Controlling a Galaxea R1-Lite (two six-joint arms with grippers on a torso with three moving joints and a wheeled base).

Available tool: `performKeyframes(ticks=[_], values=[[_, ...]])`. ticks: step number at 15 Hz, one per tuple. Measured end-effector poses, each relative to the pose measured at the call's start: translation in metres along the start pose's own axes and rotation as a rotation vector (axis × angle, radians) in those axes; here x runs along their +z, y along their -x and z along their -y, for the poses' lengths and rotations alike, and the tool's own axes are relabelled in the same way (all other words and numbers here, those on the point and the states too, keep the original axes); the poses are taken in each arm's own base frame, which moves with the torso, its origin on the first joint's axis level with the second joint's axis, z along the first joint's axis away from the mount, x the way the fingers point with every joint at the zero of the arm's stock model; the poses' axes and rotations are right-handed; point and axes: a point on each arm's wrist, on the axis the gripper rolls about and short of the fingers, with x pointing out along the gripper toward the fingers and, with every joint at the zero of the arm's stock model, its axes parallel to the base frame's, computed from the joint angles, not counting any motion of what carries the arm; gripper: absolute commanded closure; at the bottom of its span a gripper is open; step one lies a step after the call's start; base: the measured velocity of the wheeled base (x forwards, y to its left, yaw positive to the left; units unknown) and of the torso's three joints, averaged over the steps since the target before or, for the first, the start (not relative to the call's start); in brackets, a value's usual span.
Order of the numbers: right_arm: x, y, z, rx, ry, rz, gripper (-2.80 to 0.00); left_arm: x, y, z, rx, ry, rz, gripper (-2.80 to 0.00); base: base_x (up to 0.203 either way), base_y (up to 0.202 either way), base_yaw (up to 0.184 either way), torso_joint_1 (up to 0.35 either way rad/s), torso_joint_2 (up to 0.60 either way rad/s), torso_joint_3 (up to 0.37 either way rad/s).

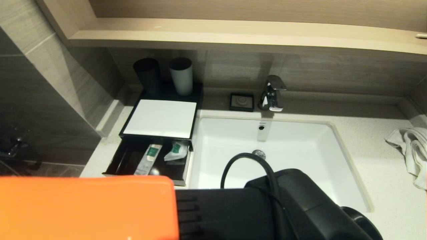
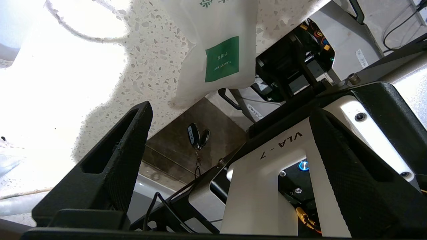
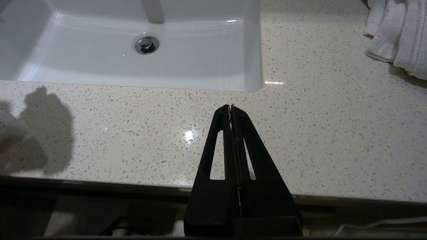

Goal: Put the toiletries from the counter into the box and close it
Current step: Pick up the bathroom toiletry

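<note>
Item: my left hand (image 2: 230, 140). Fingers spread wide, nothing between them. It hovers near the front edge of the surface (image 2: 153, 66), pointing at a flat packet (image 2: 217, 50) that lies there with one corner overhanging the edge.

Item: flat packet, translucent white with a green square label. I judge it very light, soft and crinkly, with a slick film that could slide under a push. Best hold, I think: a pinch across the overhanging corner or a free edge, since the flat face pressed to the stone gives the fingers little to get under.

Item: the box (image 1: 161, 118), black with a white top panel, at the back of the surface to the left of the basin (image 1: 300, 140). Its drawer (image 1: 115, 160) stands pulled out toward me. Inside: one long slim packet (image 1: 148, 159) and one flat packet with green label (image 1: 175, 151), lying side by side.

Item: my right hand (image 3: 231, 110). Fingers pressed together, empty, parked over the front strip of the surface near the basin.

Item: towel (image 1: 408, 146), crumpled, at the far right. Not mine to move.

Not accounted for: in the head view my own arm and an orange housing cover the front of the surface, so the packet on the edge is unseen there. Its upper part is cut off in the left wrist view. A pale blurred shape at the margin of the right wrist view cannot be identified. Whether other packets remain out, I cannot tell.
</note>
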Motion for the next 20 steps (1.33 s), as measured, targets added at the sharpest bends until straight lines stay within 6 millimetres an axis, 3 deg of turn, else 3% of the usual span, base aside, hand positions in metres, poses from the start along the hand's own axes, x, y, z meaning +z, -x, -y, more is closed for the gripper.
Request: performKeyframes(ticks=[20], values=[[0.000, 0.000, 0.000, 0.000, 0.000, 0.000, 0.00, 0.006, -0.022, 0.010, 0.045, 0.024, 0.011, -2.80, 0.000, 0.000, 0.000, 0.000, 0.00, 0.000]])
